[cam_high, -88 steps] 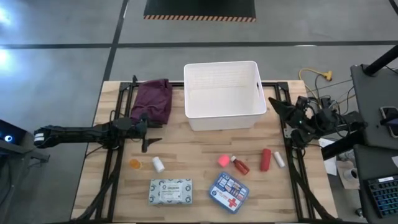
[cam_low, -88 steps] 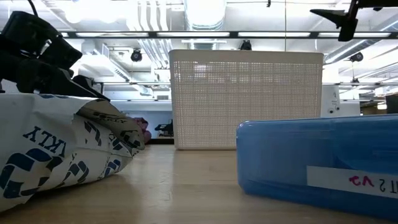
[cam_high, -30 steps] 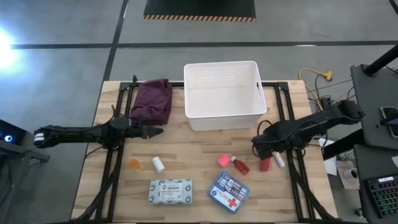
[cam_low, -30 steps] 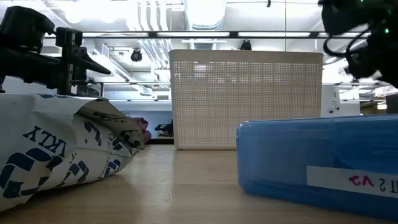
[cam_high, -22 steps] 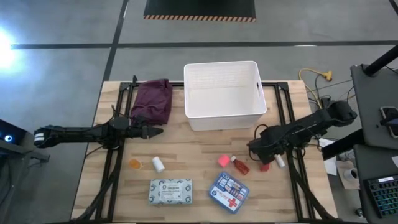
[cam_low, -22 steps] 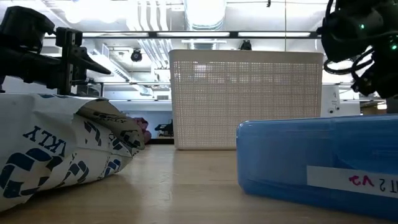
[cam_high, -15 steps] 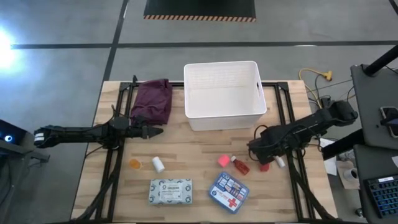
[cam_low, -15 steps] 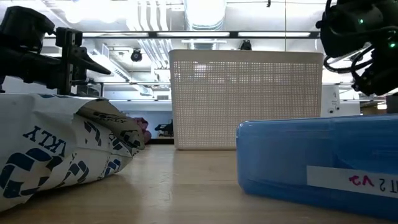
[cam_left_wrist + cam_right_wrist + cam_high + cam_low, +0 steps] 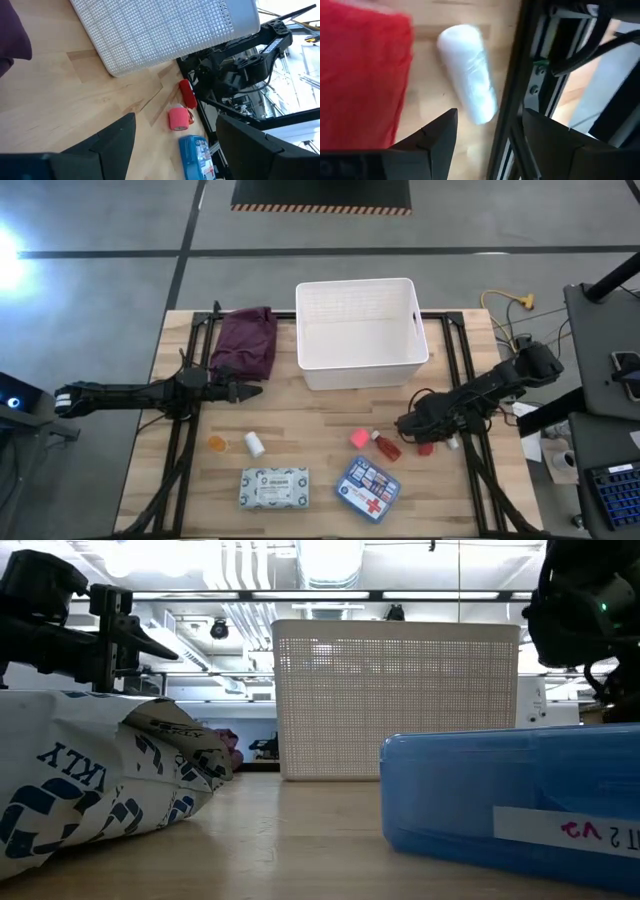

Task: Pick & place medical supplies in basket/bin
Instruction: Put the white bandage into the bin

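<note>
In the high view the white bin stands at the table's far middle. On the near half lie an orange cap, a white bottle, the patterned packet, the blue first-aid box, a pink cap and a red-and-white bottle. My right gripper is open and low over the red tube and the white tube. Its wrist view shows the red tube and the white tube close ahead of the gripper. My left gripper waits open beside the purple cloth.
Black frame rails run along the table's right side, right next to the white tube, and show in the right wrist view. Matching rails cross the left side. Bare wood lies between the bin and the supplies.
My right gripper has crept toward the table's near edge and come lower over the red and white tubes. The supplies have not moved. My left arm has turned its gripper nearly in place.
</note>
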